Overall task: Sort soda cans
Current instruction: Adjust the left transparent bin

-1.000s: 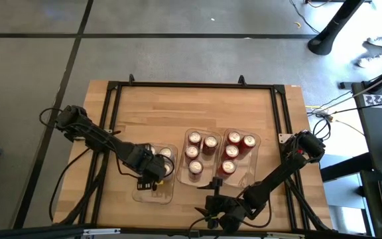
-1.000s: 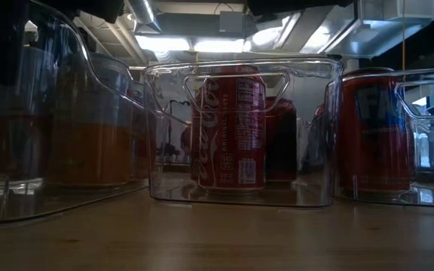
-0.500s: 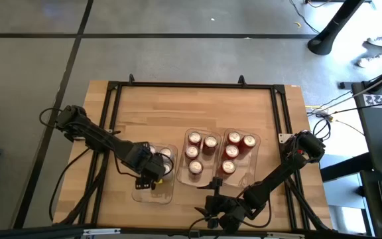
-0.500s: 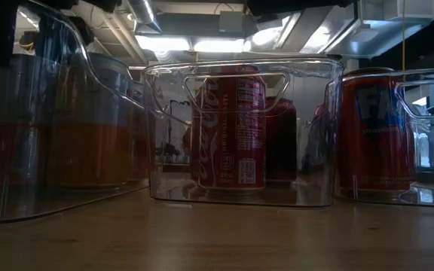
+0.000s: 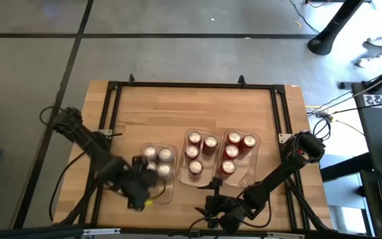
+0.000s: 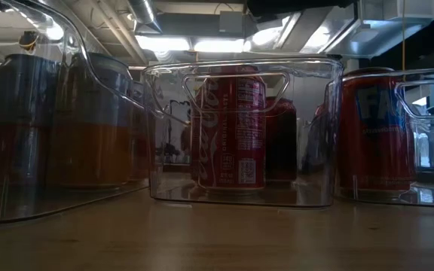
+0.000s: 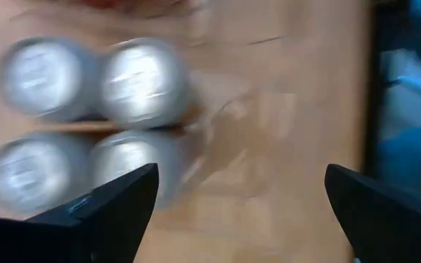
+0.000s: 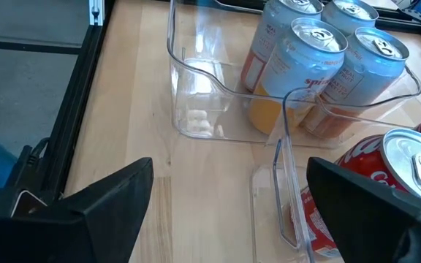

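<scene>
Grippers (image 5: pixel 140 194) and (image 5: pixel 212 214), both spread and empty, hover at table's (image 5: pixel 151 113) near edge

Three trays sit side by side on the bench (image 5: pixel 151 109); the middle tray (image 5: pixel 200 157) holds four cans; left of it, the left tray (image 5: pixel 156 174) holds four cans; right of it, the right tray (image 5: pixel 239 154) holds four cans.
</scene>
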Tool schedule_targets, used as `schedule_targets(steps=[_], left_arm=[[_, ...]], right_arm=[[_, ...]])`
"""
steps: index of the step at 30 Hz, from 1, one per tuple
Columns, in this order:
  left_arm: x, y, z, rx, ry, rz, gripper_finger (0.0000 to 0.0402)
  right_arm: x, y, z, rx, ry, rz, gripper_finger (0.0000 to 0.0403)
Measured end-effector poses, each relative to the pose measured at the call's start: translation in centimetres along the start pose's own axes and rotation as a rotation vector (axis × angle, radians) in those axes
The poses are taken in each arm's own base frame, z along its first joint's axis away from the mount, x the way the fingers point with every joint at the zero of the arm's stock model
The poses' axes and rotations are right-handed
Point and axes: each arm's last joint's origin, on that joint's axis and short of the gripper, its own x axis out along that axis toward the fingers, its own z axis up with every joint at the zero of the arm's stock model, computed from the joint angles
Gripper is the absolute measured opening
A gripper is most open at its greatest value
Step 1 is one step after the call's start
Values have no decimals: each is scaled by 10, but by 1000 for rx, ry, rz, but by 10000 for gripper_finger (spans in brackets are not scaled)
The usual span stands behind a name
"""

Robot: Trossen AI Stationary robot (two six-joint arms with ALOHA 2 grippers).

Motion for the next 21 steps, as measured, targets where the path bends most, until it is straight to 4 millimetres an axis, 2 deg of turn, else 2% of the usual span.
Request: schedule_targets(steps=[4, 8, 13, 18, 21], left_arm=[[-4, -32, -12, 13, -100, -131, 375], [-2, -59, -25, 6, -183, -235, 339], [14, -85, -37, 37, -239, -329, 255], [43, -110, -45, 88, -232, -368, 161], [63, -120, -52, 98, -190, -331, 110]], right_arm=[[0, 0, 0, 0, 0, 0, 360], [0, 0, 0, 0, 0, 0, 360], [0, 0, 0, 0, 0, 1, 360], [0, 0, 0, 1, 1, 3, 360], [0, 0, 0, 2, 1, 3, 360]])
